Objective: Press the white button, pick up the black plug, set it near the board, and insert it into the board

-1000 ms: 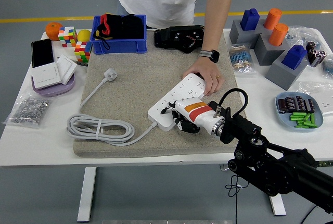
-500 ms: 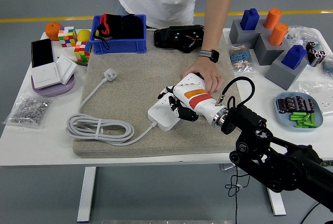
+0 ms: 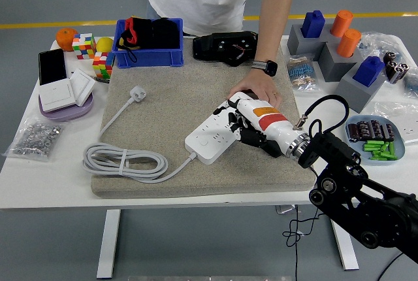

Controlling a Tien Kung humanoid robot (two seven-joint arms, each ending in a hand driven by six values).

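While the power strip [image 3: 210, 136] is lying diagonally on the beige mat [image 3: 176, 91], the right hand [image 3: 247, 124] is being held over its far half, the arm entering from the lower right corner. The fingers [image 3: 233, 119] are being kept curled downward over the strip's top face; whether the tips are touching the surface cannot be told, and nothing is being pinched or held. The strip's near end, where the white button would be, is being left uncovered, but the button itself is too small to be picked out with certainty. A grey cable [image 3: 124, 161] is running from the strip's near end and is lying coiled on the mat's front left corner, ending in a white plug [image 3: 138, 92] resting farther back on the mat.

The far end of the strip is being steadied by a person's hand [image 3: 260, 89], a dark watch being worn at the wrist; the hand is placed just behind the robot's white palm. The person is standing at the far side of the table [image 3: 52, 170].

A black plug cannot be clearly identified. A black device [image 3: 225, 47] is lying at the mat's far edge, and dark items are being stored in the blue bin [image 3: 150, 55] beside it. The left hand is not being shown.
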